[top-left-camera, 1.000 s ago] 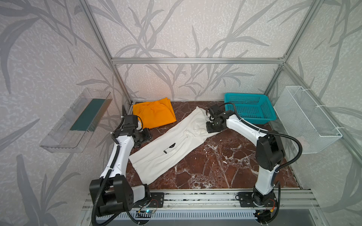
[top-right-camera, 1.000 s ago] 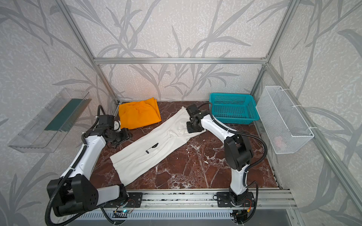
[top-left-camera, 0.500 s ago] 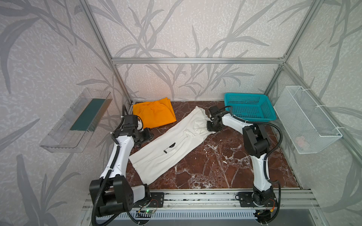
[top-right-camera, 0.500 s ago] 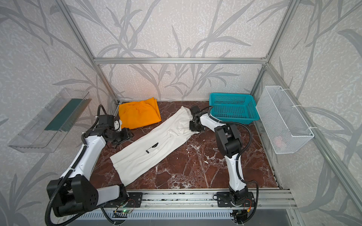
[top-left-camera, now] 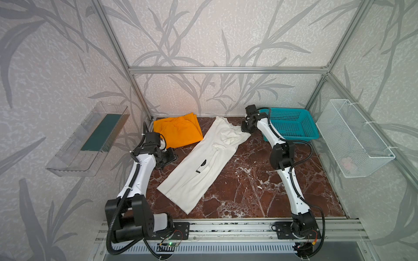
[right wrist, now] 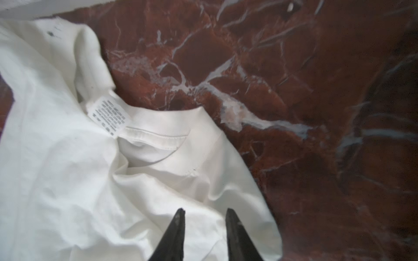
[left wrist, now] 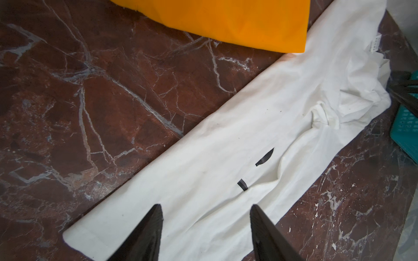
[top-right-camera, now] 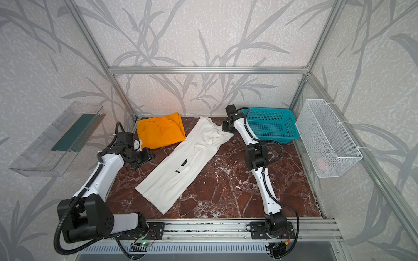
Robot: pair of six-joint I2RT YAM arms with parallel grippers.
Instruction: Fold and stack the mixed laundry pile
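The white shirt lies as a long diagonal strip on the marble table, collar end at the back, with a small black mark showing at mid-length. Folded orange trousers rest at the back left, touching the strip's edge. My left gripper hovers open beside the shirt's left edge. My right gripper stands open just over the rumpled collar end, near the neck label.
A teal plastic basket sits at the back right, close behind the right forearm. A white wire basket hangs on the right wall. A clear tray hangs on the left wall.
My right gripper has shifted toward the back at the shirt's collar end, and that arm's elbow has swung inward and straightened out. The left arm has stayed still.
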